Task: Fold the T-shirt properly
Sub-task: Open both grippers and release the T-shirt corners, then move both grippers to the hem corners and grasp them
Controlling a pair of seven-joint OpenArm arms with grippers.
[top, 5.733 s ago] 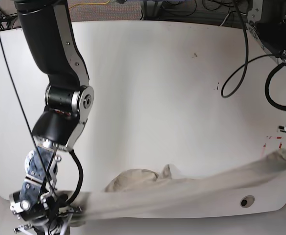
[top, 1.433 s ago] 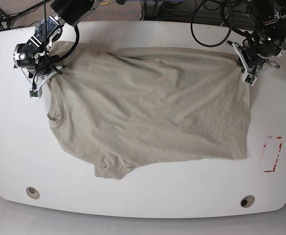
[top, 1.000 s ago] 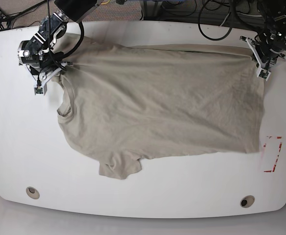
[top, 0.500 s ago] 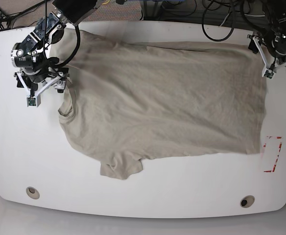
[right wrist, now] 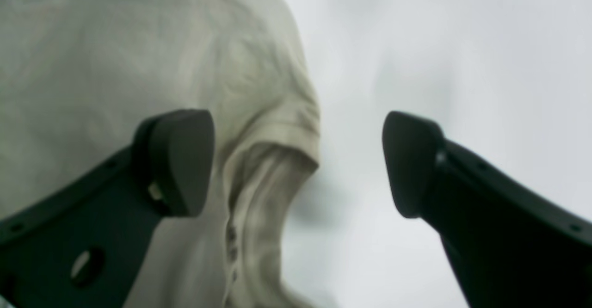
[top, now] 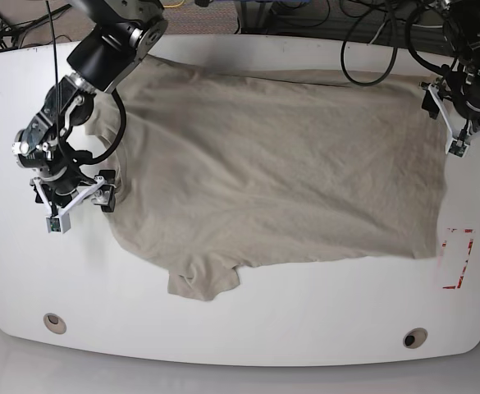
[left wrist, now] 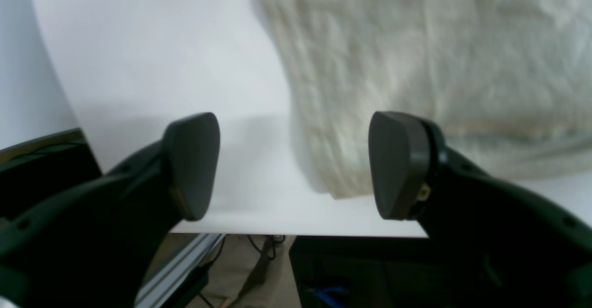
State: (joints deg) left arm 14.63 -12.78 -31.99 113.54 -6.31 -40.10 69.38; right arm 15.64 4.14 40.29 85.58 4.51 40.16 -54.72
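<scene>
The beige T-shirt [top: 272, 164] lies spread flat on the white table [top: 305, 328], collar to the left and hem to the right. My right gripper [top: 74, 195] is open and empty beside the shirt's left edge. In the right wrist view the open gripper [right wrist: 296, 164] frames the folded collar edge lying on the table. My left gripper [top: 465, 123] is open at the shirt's far right corner. In the left wrist view the open gripper [left wrist: 293, 164] has the hem corner [left wrist: 416, 67] just beyond it, not held.
A red-marked rectangle [top: 455, 258] lies on the table right of the shirt. Two round holes [top: 55, 322] [top: 414, 337] sit near the front edge. Cables [top: 371, 33] hang behind the table's far edge, which shows close under the left gripper [left wrist: 277, 227].
The shirt went from a bunched strip at the front edge to spread flat. In the last half second both grippers moved toward the front, off the shirt's far corners.
</scene>
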